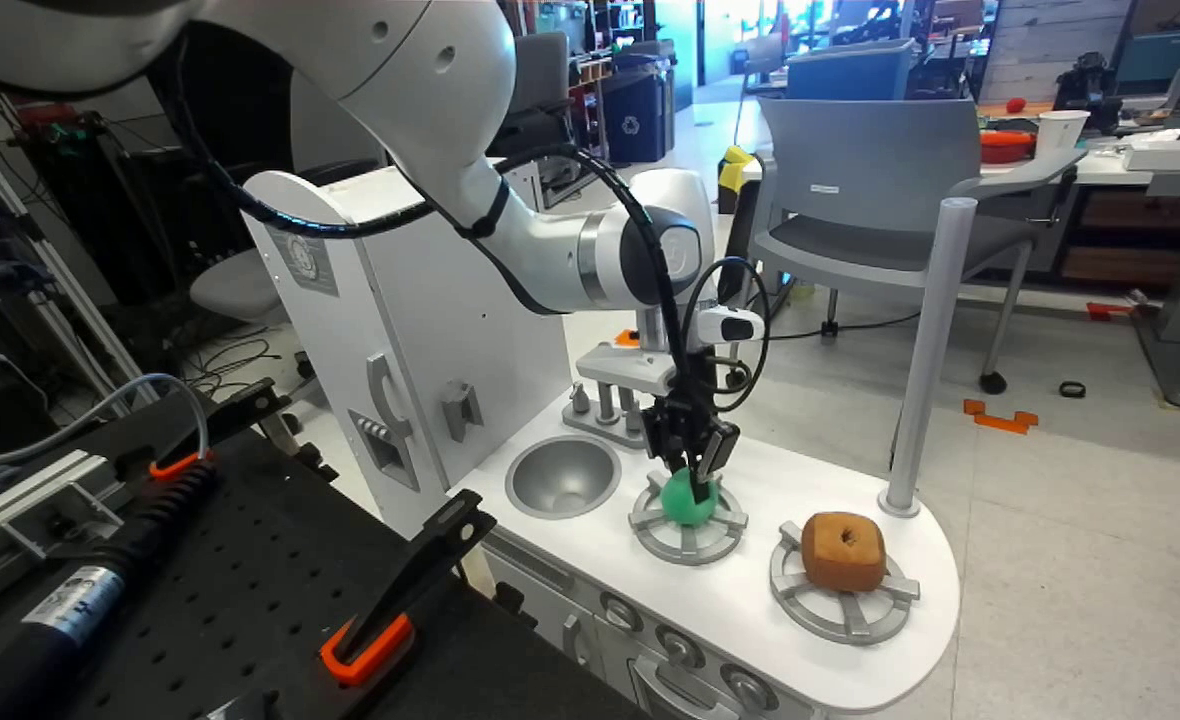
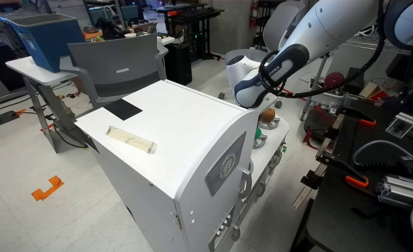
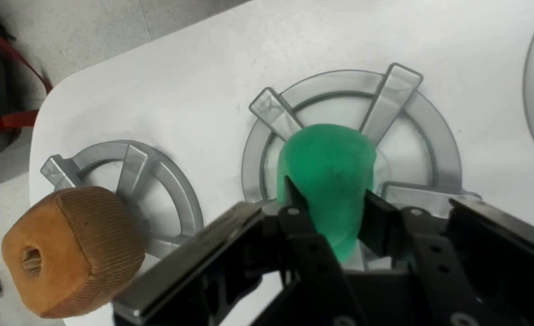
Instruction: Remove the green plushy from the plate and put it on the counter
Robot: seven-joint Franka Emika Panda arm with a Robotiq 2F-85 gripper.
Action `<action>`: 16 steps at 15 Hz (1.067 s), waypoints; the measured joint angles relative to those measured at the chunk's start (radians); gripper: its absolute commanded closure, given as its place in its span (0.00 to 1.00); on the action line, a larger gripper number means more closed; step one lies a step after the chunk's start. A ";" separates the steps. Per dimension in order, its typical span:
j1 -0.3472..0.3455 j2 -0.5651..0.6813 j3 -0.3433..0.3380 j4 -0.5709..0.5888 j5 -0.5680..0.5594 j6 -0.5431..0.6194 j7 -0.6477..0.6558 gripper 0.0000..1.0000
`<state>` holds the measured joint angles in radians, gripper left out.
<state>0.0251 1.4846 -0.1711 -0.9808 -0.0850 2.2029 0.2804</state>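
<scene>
The green plushy (image 1: 679, 506) sits on a round grey burner grate (image 1: 688, 556) on the white counter (image 1: 820, 480). No separate plate shows under it. My gripper (image 3: 330, 199) points down over the plushy, one finger on each side. In the wrist view the fingers press into the sides of the plushy (image 3: 332, 154), which looks squeezed between them. The plushy overlaps the grate (image 3: 443, 149) and appears to rest on it. In an exterior view a cabinet hides the gripper, and only a small part of the plushy (image 2: 258, 133) shows.
A brown-orange plush (image 1: 843, 552) sits on a second grate (image 1: 855, 634) near the counter's rounded end. A grey post (image 1: 930, 350) stands behind it. A sink (image 1: 562, 480) and tap (image 1: 605, 405) lie on the other side, beside a tall white cabinet (image 1: 480, 330).
</scene>
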 measured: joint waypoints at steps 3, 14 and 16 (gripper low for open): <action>-0.008 -0.015 0.013 0.014 0.007 -0.093 -0.018 0.96; -0.114 -0.017 -0.016 -0.032 0.014 -0.143 -0.007 0.95; -0.124 -0.001 -0.026 -0.032 0.014 -0.143 0.011 0.95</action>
<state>-0.0985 1.4837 -0.1972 -1.0126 -0.0715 2.0601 0.2913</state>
